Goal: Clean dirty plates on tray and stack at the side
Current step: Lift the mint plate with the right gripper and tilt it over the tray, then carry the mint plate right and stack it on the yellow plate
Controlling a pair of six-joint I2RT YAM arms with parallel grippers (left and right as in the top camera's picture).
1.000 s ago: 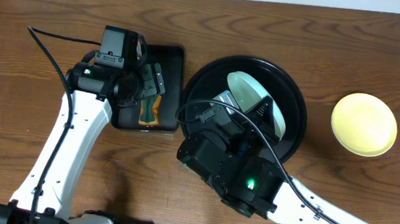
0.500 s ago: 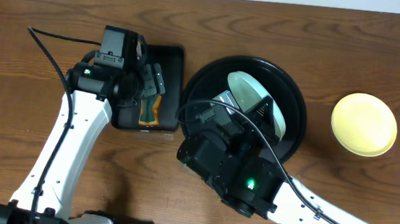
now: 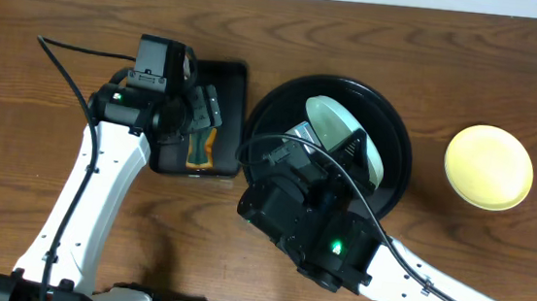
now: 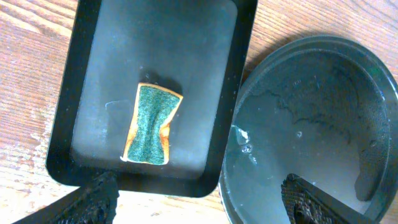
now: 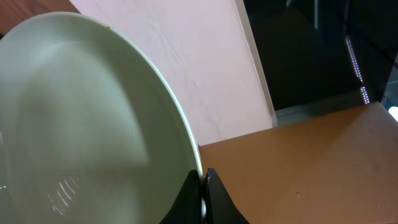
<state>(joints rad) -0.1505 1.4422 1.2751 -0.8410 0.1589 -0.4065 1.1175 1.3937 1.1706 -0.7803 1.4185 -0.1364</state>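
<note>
**Overhead.** The right gripper holds a mint plate tilted above the round tray. A yellow plate lies on the table, well apart to the right. The left gripper hangs over the rectangular tray.

**Left wrist.** The left gripper is spread wide and grasps nothing. A sponge lies in the rectangular tray, just beside the round tray.

**Right wrist.** The right gripper is pinched on the rim of the mint plate.

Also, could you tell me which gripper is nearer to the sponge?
Left. The left gripper hangs open over the sponge in the rectangular tray; the right gripper is off to the side over the round tray, clamped on the rim of a mint plate.
</note>
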